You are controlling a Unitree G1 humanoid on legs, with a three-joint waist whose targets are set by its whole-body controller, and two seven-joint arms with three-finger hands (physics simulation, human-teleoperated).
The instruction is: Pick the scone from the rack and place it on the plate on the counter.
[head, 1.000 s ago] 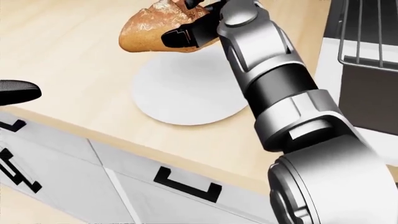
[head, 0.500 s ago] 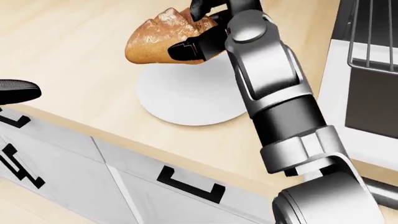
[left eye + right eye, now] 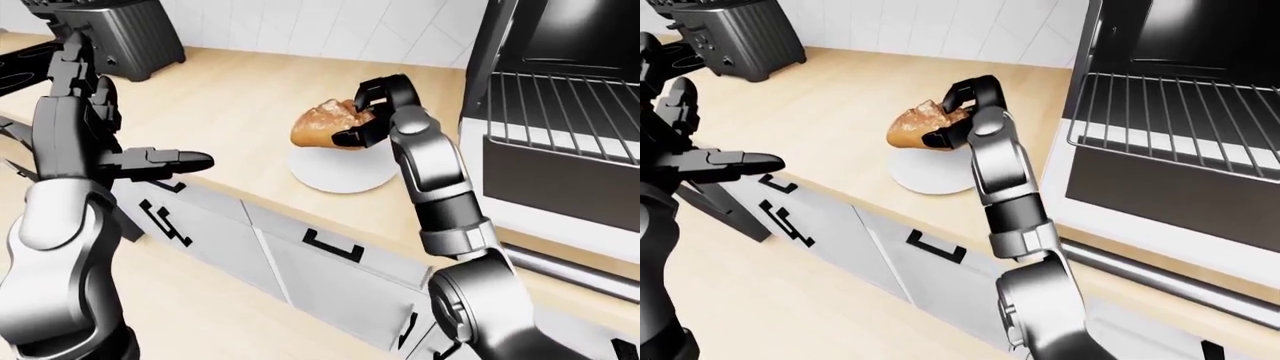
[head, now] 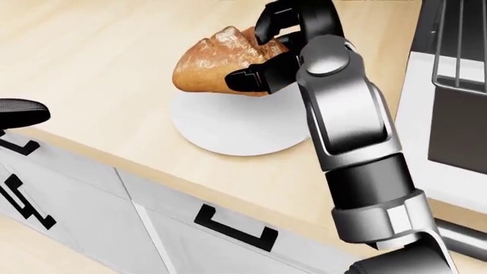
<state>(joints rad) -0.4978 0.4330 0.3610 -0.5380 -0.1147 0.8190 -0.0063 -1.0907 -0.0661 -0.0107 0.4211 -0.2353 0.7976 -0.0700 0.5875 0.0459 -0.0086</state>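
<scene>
Scone [image 4: 213, 60] sits in the grip of the right hand [image 4: 278, 48], whose dark fingers [image 4: 247, 79] close round its right side from above and below. It hangs over the upper left part of the white plate [image 4: 228, 128], and from the head view it looks just above the plate, though whether its underside already touches cannot be told. The plate lies on the light wooden counter [image 4: 91, 68], near the counter's edge and above the white drawers [image 4: 190, 240]. To the right stands the open oven with its wire rack [image 3: 1170, 120], which now holds nothing that shows. At the far left of the counter is a dark toaster [image 3: 125, 34].

The left hand [image 3: 150, 161] is held out over the drawers well apart from the plate, fingers spread and holding nothing.

As a judgement, the picking and the carry are done; what is left is to lower the scone onto the plate's middle, loosen the fingers and draw the arm away.
</scene>
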